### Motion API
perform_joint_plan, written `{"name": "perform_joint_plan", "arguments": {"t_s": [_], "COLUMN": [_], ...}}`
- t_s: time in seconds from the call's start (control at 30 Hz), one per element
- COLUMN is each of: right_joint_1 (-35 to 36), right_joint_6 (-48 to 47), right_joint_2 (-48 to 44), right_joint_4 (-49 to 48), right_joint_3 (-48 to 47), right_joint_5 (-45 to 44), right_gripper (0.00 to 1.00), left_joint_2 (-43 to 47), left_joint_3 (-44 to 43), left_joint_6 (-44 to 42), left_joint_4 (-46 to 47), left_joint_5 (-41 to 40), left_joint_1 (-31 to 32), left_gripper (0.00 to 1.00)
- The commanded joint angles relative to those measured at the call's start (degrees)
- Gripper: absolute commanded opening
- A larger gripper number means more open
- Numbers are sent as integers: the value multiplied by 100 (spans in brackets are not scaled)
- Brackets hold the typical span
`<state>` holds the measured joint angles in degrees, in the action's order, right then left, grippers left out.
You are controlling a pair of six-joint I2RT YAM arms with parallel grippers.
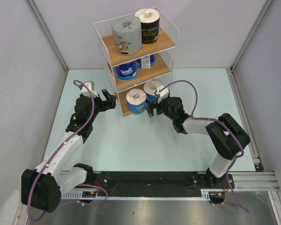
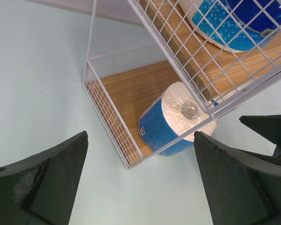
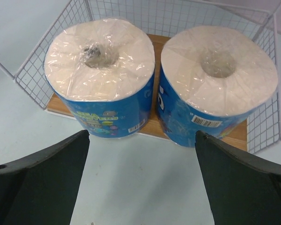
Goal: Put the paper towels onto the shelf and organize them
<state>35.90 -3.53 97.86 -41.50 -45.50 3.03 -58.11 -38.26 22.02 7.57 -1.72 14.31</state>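
Note:
The white wire shelf point(image 1: 173, 29) with wooden boards stands at the table's far middle. A grey roll point(image 1: 126, 35) and a black roll point(image 1: 147, 26) sit on its top board. Two blue rolls point(image 1: 126, 70) lie on the middle board. Two blue rolls stand upright at the bottom board's front edge, the left one point(image 3: 100, 77) and the right one point(image 3: 215, 84), slightly overhanging. My right gripper point(image 1: 154, 108) is open and empty just in front of them. My left gripper point(image 1: 108, 99) is open and empty beside the shelf's left corner point(image 2: 126, 161).
Grey walls enclose the pale blue table point(image 1: 145, 140) on three sides. The black rail point(image 1: 145, 185) with both arm bases runs along the near edge. The right arm's elbow point(image 1: 227, 133) rests right of centre.

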Motion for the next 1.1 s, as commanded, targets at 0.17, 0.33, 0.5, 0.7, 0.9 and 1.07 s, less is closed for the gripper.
{"name": "perform_joint_plan", "arguments": {"t_s": [0.17,0.33,0.5,0.7,0.9,1.07], "right_joint_1": [-13,-4,-4,-13,-22,-30], "right_joint_6": [98,133,168,282,327,538], "right_joint_2": [435,611,786,1006,1173,1279], "right_joint_4": [-87,10,80,63,10,19], "right_joint_3": [-697,-803,-891,-1049,-1207,-1409], "right_joint_5": [225,234,277,365,374,339], "right_gripper": [100,100,100,100,100,100], "left_joint_2": [10,28,19,10,10,19], "left_joint_3": [-155,-129,-120,-120,-111,-111], "left_joint_6": [30,30,57,57,74,74], "left_joint_4": [192,201,218,210,227,227], "left_joint_5": [66,57,75,66,84,75], "left_joint_1": [-33,-42,-51,-59,-68,-77], "left_gripper": [100,100,100,100,100,100]}}
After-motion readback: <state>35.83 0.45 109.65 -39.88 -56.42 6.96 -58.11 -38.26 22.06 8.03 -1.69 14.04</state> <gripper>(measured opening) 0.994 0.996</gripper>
